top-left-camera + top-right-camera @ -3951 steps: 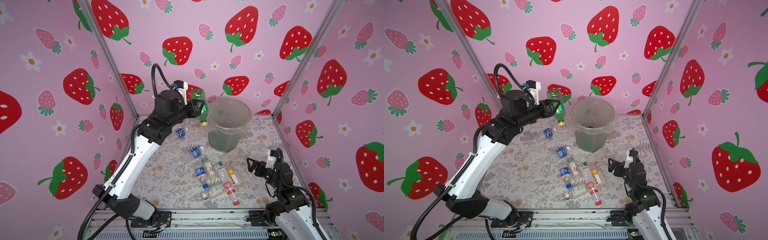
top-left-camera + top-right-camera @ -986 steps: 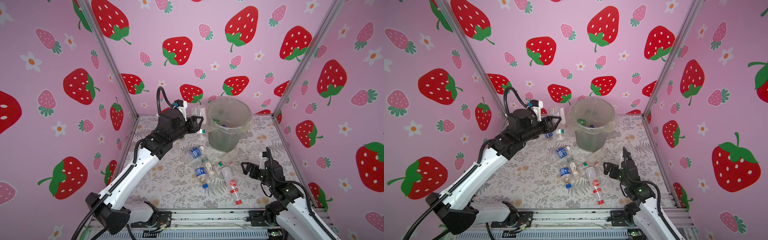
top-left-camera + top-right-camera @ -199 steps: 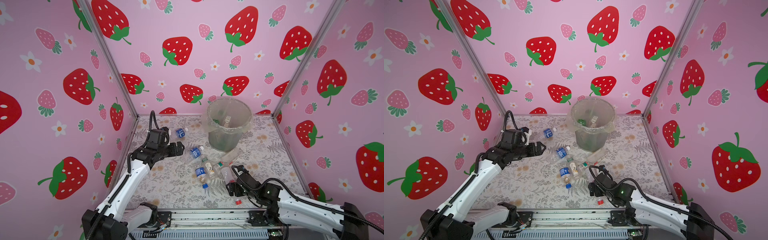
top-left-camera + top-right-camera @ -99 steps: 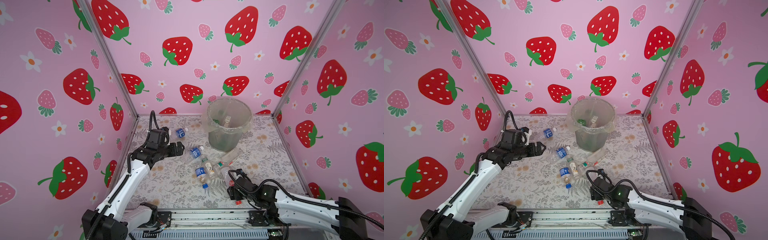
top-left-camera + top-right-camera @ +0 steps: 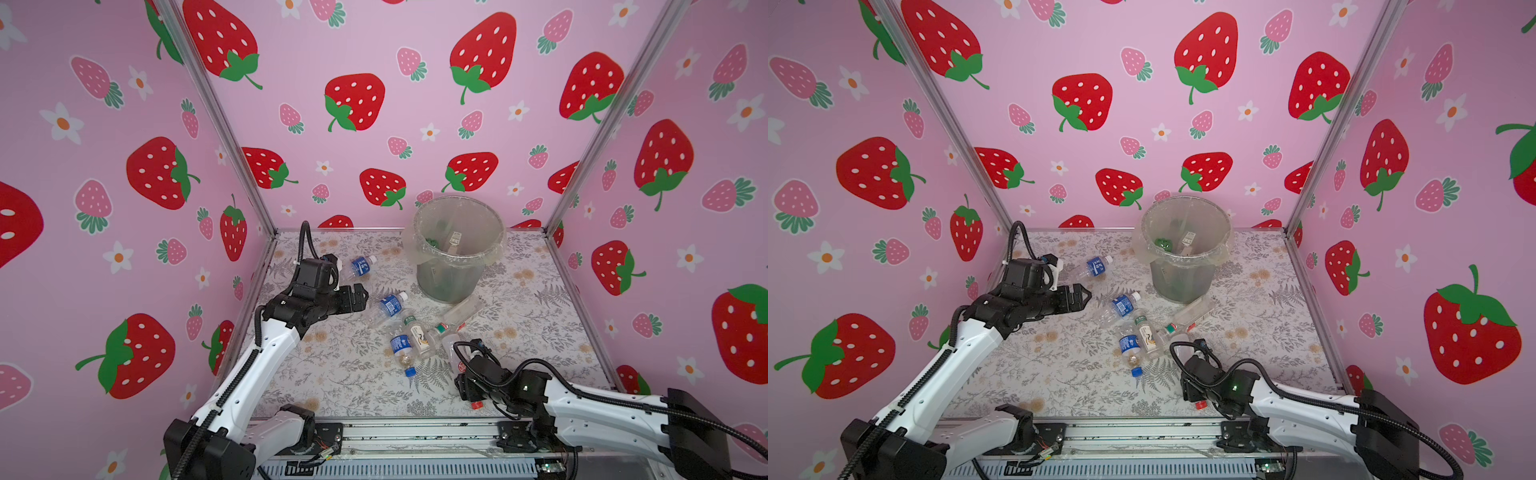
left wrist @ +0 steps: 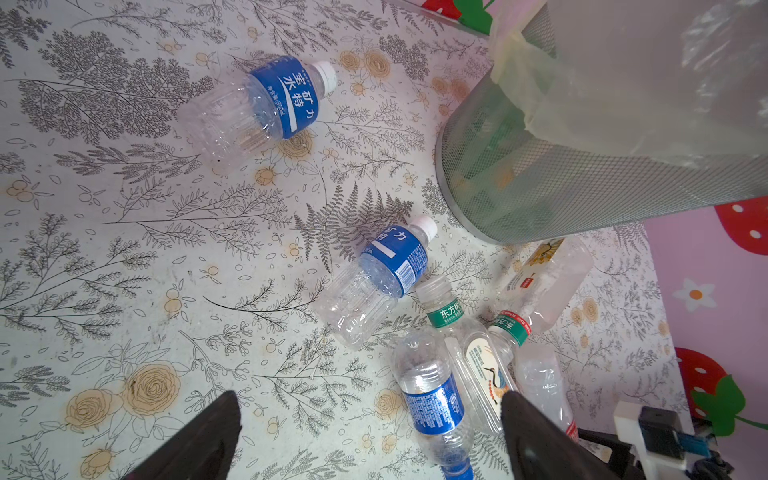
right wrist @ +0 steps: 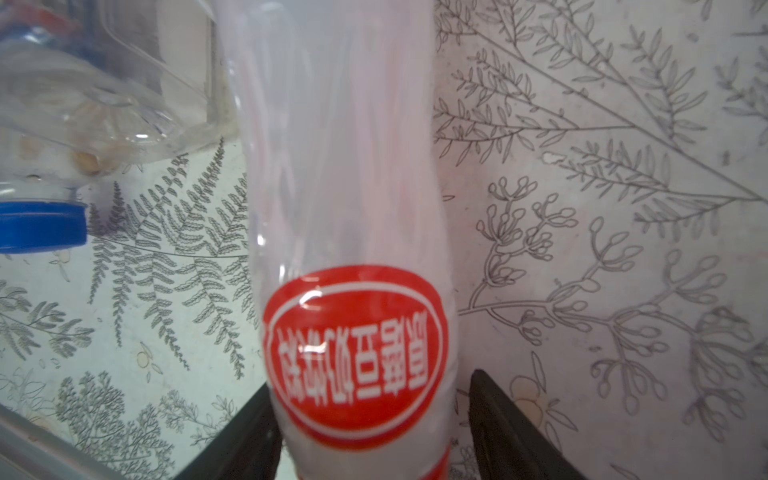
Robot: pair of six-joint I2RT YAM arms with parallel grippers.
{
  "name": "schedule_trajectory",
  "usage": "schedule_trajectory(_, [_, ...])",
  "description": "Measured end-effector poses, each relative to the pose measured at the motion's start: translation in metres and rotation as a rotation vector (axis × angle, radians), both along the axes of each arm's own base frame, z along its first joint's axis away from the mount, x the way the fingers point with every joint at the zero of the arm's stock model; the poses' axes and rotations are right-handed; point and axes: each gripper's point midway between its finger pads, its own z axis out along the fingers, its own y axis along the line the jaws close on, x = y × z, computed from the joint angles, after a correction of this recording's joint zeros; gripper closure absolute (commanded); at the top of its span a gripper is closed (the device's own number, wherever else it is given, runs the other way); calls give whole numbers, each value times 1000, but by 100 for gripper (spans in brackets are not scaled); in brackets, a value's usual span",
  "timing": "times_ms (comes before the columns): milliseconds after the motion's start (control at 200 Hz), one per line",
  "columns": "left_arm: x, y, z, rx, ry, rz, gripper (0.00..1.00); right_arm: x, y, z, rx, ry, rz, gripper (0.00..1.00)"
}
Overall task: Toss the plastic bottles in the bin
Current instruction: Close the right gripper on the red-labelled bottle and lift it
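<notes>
The walls (image 5: pixel 415 50) are pink, printed with red strawberries, green leaves and white flowers. The worktop (image 5: pixel 332 374) is pale, drawn with grey ferns and tan roses. At 1 o'clock the bin (image 5: pixel 449 278) is grey mesh under a clear bag (image 5: pixel 415 249). The plastic bottles (image 5: pixel 390 304) are clear; those at 11 o'clock and centre wear blue labels and white caps. At 5 o'clock the red-label bottle (image 7: pixel 353 345) shows white characters in a red oval.
</notes>
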Motion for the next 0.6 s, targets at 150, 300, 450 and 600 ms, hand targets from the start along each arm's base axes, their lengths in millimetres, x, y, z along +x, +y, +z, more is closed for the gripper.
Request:
schedule_trajectory(150, [0, 1, -1, 6, 1, 5, 1, 0, 1, 0, 1, -2, 1, 46])
schedule_trajectory(300, [0, 2, -1, 10, 4, 8, 1, 1, 1, 2, 10, -10, -2, 51])
schedule_trajectory(450, [-1, 3, -2, 13, 7, 10, 1, 4, 1, 15, 51, -39, -12, 52])
schedule_trajectory(600, [-1, 3, -2, 15, 7, 11, 1, 9, 1, 37, 99, -84, -30, 52])
